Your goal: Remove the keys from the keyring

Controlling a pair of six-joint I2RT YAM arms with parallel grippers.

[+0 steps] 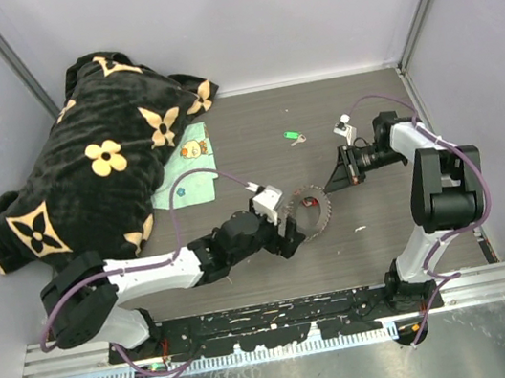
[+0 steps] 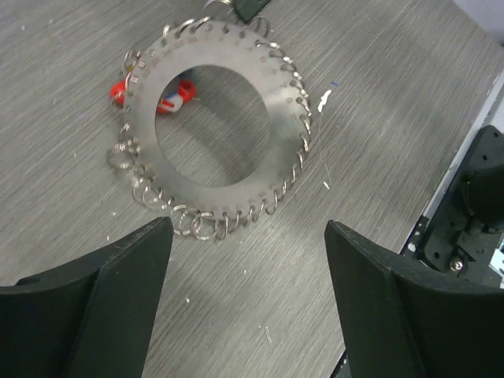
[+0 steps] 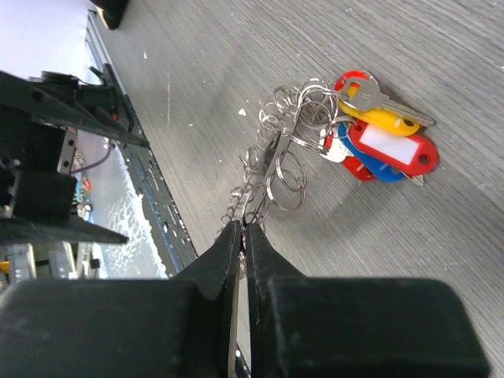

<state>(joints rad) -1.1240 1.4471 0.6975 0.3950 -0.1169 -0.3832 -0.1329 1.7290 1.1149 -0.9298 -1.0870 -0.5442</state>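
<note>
Now | left hand: wide open, empty, beside keyring | right hand: pinched shut on keyring rim | keys: attached, tags bunched together on surface

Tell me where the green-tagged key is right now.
In the top view, the green-tagged key lies loose on the table, right of centre, beyond the keyring from the arms' bases and well right of the mint-green cloth.
</note>
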